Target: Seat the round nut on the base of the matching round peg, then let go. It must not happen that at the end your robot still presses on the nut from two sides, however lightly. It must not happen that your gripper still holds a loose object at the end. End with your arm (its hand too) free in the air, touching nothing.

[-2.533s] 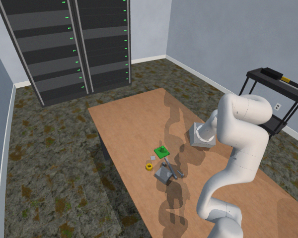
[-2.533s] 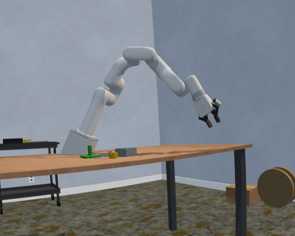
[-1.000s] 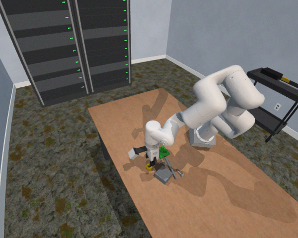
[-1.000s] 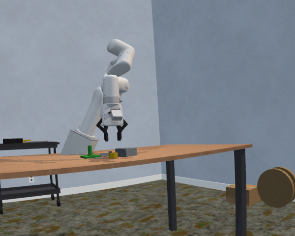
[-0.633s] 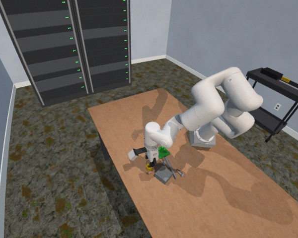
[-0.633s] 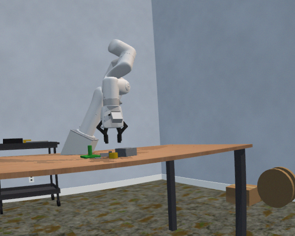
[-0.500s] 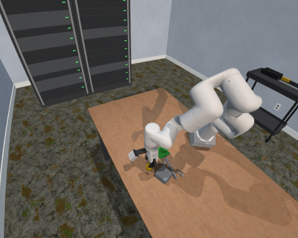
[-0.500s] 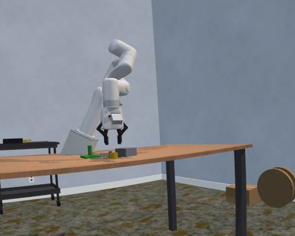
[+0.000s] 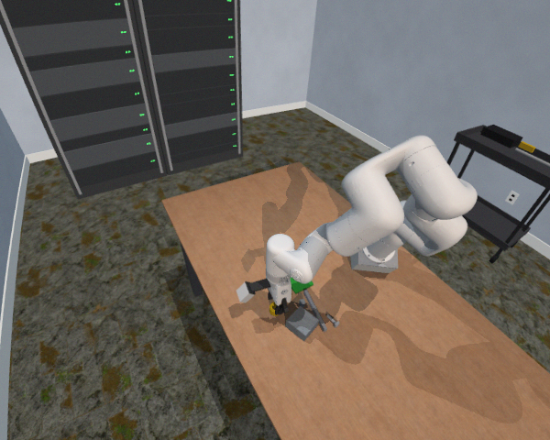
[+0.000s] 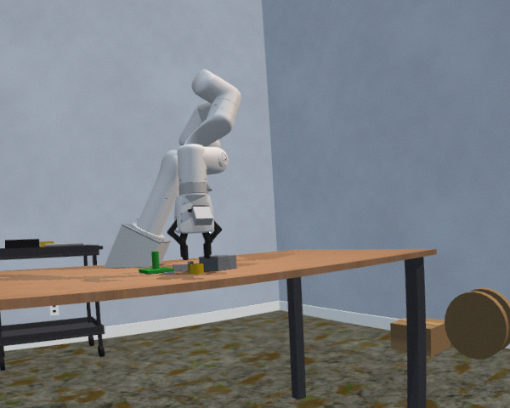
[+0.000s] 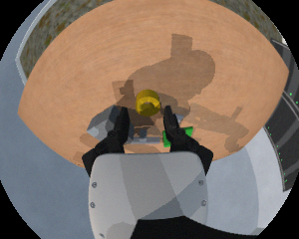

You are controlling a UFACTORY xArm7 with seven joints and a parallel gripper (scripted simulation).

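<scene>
The round nut is a small yellow ring lying flat on the wooden table. It also shows in the side view and in the wrist view. My gripper points straight down, just above the nut, with its black fingers open and nothing between them. In the wrist view the gripper has the nut a little ahead of its fingertips. The round peg is a green upright post on a flat green base, to the right of the nut; my arm partly hides this base in the overhead view.
A grey block sits on the table right beside the nut, and shows in the overhead view. A thin grey bar and a small grey piece lie close by. The table's left edge is near the nut.
</scene>
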